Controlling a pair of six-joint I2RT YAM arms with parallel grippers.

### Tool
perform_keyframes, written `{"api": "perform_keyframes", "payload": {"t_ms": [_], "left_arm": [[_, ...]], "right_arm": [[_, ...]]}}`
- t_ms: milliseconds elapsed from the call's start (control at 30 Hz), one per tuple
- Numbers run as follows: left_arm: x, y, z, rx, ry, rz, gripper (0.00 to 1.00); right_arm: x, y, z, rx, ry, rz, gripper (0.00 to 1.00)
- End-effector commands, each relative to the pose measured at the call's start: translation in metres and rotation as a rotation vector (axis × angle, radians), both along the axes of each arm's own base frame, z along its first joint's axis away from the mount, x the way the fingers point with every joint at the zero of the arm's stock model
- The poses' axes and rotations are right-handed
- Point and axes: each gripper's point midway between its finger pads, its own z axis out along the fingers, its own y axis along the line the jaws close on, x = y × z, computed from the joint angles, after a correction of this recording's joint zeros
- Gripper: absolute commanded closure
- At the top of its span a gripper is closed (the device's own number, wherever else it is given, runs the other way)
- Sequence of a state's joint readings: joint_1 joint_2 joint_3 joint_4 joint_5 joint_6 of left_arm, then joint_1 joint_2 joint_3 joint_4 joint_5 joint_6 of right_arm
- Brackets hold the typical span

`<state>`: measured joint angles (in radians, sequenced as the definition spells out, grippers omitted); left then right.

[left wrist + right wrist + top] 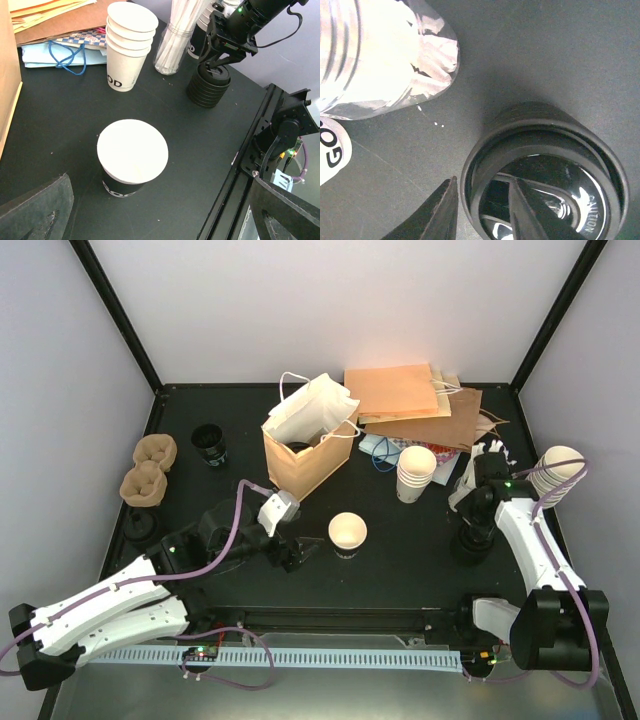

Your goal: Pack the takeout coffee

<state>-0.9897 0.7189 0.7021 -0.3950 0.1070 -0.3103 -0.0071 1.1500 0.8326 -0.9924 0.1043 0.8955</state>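
No white cup with a black lid shows clearly. One lidless white cup (347, 532) with a black band stands mid-table, also in the left wrist view (132, 150). My left gripper (290, 552) is open, its fingers (35, 210) wide apart just short of this cup and not touching it. My right gripper (468, 530) is down on a stack of black lids (470, 545), also seen from the left wrist (209, 86). In the right wrist view the gripper (480, 210) straddles the top lid's rim (472, 170), one finger outside and one inside, with small gaps.
Stacked lidless cups (416, 472) stand behind the single cup. A brown paper bag (300, 460) stands open at centre back, with flat bags (415, 400) behind it. Pulp carriers (150, 468) and a round black thing (209, 443) are at back left. A clear-wrapped white bundle (385, 55) stands near the lids.
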Motion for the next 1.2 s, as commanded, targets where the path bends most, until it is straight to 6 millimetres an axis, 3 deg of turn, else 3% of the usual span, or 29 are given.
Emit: {"api": "perform_keyframes", "payload": {"t_ms": [0, 167, 500, 633, 1000, 1167], "left_arm": [[0.004, 0.002, 0.01, -0.027, -0.026, 0.02, 0.01], [0.004, 0.003, 0.009, -0.019, -0.029, 0.025, 0.01], [0.003, 0.005, 0.01, -0.024, -0.029, 0.027, 0.01], [0.003, 0.005, 0.011, -0.028, -0.029, 0.027, 0.01], [0.002, 0.009, 0.01, -0.026, -0.031, 0.034, 0.01], [0.002, 0.013, 0.01, -0.025, -0.037, 0.046, 0.01]], "right_arm": [[0.011, -0.003, 0.005, -0.032, -0.026, -0.017, 0.71], [0.011, -0.004, 0.003, -0.042, -0.016, -0.017, 0.79], [0.006, 0.002, 0.003, -0.059, 0.015, 0.034, 0.78], [0.007, 0.007, 0.006, -0.059, 0.009, 0.054, 0.83], [0.003, 0.002, -0.001, -0.108, 0.065, 0.073, 0.84], [0.001, 0.002, 0.008, -0.11, 0.048, 0.08, 0.94]]}}
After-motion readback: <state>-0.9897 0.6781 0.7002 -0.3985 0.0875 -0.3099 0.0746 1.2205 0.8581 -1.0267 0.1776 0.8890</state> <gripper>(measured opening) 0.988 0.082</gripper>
